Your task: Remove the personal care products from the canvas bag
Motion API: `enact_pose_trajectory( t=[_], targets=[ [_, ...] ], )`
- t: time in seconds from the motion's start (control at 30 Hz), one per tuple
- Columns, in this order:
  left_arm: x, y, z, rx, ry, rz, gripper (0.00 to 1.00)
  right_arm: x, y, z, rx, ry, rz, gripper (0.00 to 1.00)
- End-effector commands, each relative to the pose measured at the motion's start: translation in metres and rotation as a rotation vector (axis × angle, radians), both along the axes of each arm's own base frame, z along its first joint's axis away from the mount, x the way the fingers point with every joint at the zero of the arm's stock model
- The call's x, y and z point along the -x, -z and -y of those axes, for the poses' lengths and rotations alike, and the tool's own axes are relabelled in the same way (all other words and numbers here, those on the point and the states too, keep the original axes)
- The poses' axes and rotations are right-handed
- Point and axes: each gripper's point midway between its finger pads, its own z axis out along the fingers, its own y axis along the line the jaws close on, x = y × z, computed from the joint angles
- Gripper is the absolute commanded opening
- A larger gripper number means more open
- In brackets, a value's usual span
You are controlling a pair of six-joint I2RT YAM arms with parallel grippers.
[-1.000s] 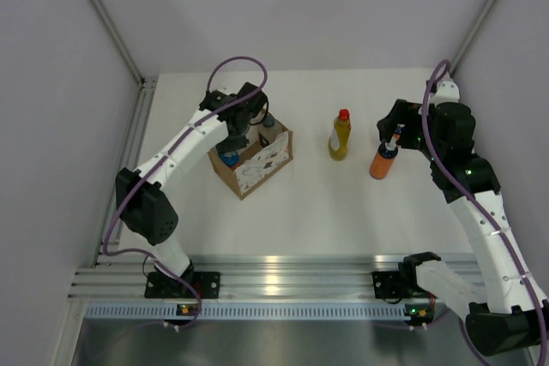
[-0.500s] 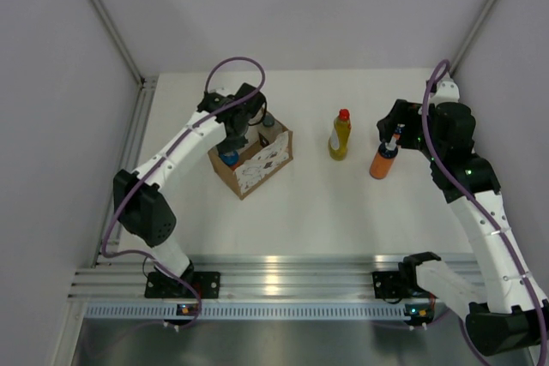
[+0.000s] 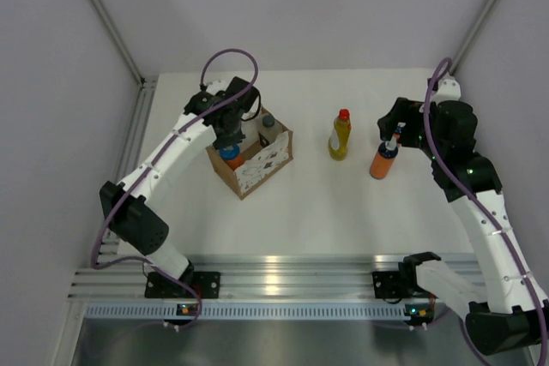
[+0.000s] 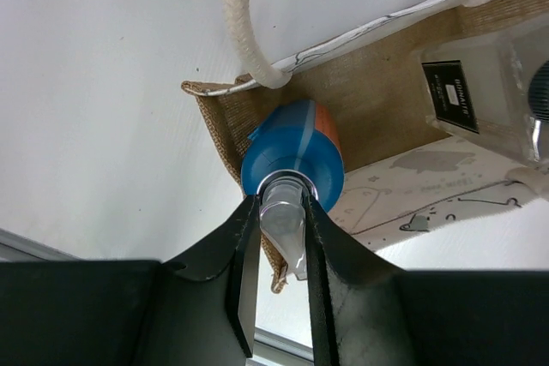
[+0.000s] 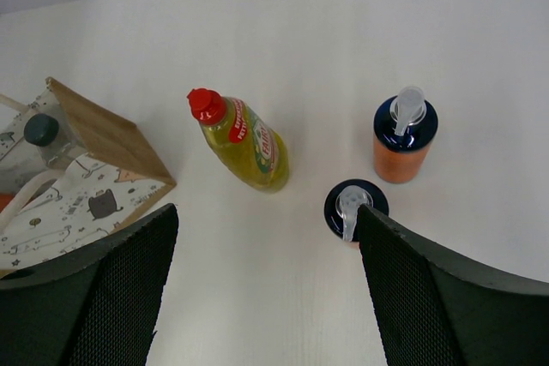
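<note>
The canvas bag (image 3: 262, 166) is standing on the left part of the table (image 3: 317, 212), holding a clear bottle (image 4: 489, 83) and one orange bottle (image 4: 296, 160). The left gripper (image 4: 281, 212) is clamping this bottle's pump. The right gripper (image 3: 390, 130) is hanging with jaws apart over two standing orange bottles (image 5: 403, 139), near the yellow bottle (image 5: 244, 143).

Clear bottle (image 4: 493, 83) runs off the right edge of the left wrist view, its print too small to read. Orange bottle (image 4: 290, 150): body mostly hidden under its blue top. Over on the right wrist view, the bag (image 5: 107, 139) is cut by the left edge.
</note>
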Motion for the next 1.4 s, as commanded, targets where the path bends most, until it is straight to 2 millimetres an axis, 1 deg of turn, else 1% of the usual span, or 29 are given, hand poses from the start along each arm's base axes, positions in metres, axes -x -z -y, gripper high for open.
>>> enact_pose_trajectory(
  t=[0.0, 0.1, 0.2, 0.23, 0.3, 0.37, 0.43, 0.47, 0.53, 0.57, 0.6, 0.63, 0.67, 0.77, 0.8, 0.87, 0.97, 1.0, 1.07, 1.17, 1.33, 1.37],
  targets=[
    [-0.005, -0.063, -0.003, 0.056, 0.045, 0.169, 0.0, -0.001, -0.023, -0.002, -0.009, -0.01, 0.049, 0.82],
    [-0.003, -0.075, -0.001, 0.078, 0.084, 0.184, 0.0, -0.001, -0.026, -0.001, -0.01, -0.008, 0.055, 0.82],
    [0.001, -0.093, 0.002, 0.101, 0.134, 0.213, 0.0, -0.001, -0.026, -0.002, -0.01, -0.01, 0.053, 0.82],
    [0.003, -0.105, 0.002, 0.119, 0.143, 0.241, 0.0, -0.002, -0.025, -0.002, -0.009, -0.008, 0.052, 0.82],
    [0.005, -0.116, 0.003, 0.133, 0.165, 0.265, 0.0, -0.002, -0.026, -0.002, -0.01, -0.008, 0.053, 0.82],
    [0.009, -0.133, 0.006, 0.17, 0.189, 0.302, 0.0, -0.002, -0.027, -0.002, -0.01, -0.01, 0.053, 0.82],
    [0.014, -0.146, 0.008, 0.2, 0.215, 0.327, 0.0, -0.003, -0.027, -0.002, -0.01, -0.008, 0.053, 0.82],
    [0.015, -0.157, 0.009, 0.216, 0.224, 0.352, 0.0, -0.003, -0.028, -0.002, -0.01, -0.008, 0.055, 0.82],
    [0.019, -0.17, 0.01, 0.236, 0.246, 0.381, 0.0, -0.003, -0.026, -0.002, -0.012, -0.006, 0.051, 0.82],
    [0.021, -0.181, 0.012, 0.261, 0.263, 0.405, 0.0, -0.003, -0.026, -0.002, -0.012, -0.007, 0.051, 0.82],
    [0.023, -0.186, 0.013, 0.268, 0.277, 0.416, 0.0, -0.003, -0.026, -0.003, -0.016, -0.007, 0.049, 0.82],
    [0.024, -0.192, 0.016, 0.283, 0.29, 0.425, 0.0, -0.003, -0.026, -0.003, -0.017, -0.008, 0.049, 0.82],
    [0.027, -0.201, 0.019, 0.311, 0.315, 0.442, 0.0, -0.004, -0.025, -0.003, -0.018, -0.004, 0.044, 0.82],
    [0.034, -0.212, 0.031, 0.366, 0.382, 0.448, 0.0, -0.004, -0.025, -0.003, -0.023, -0.004, 0.043, 0.82],
    [0.036, -0.219, 0.034, 0.384, 0.401, 0.46, 0.0, -0.004, -0.026, -0.003, -0.023, -0.004, 0.046, 0.82],
    [0.041, -0.225, 0.038, 0.408, 0.436, 0.469, 0.0, -0.004, -0.025, -0.003, -0.024, -0.002, 0.044, 0.82],
    [0.049, -0.24, 0.05, 0.465, 0.51, 0.49, 0.0, -0.004, -0.025, -0.003, -0.025, -0.003, 0.043, 0.82],
    [0.055, -0.245, 0.058, 0.502, 0.553, 0.49, 0.0, -0.004, -0.025, -0.003, -0.026, -0.002, 0.044, 0.82],
    [0.06, -0.252, 0.067, 0.548, 0.608, 0.496, 0.0, -0.004, -0.025, -0.003, -0.028, -0.001, 0.044, 0.82],
    [0.066, -0.25, 0.082, 0.601, 0.671, 0.46, 0.0, -0.004, -0.026, -0.002, -0.027, 0.003, 0.046, 0.82],
    [0.063, -0.236, 0.097, 0.608, 0.7, 0.432, 0.0, -0.005, -0.027, -0.001, -0.028, 0.012, 0.047, 0.82],
    [0.063, -0.233, 0.104, 0.609, 0.711, 0.431, 0.0, -0.005, -0.027, -0.001, -0.03, 0.014, 0.048, 0.82]
  ],
)
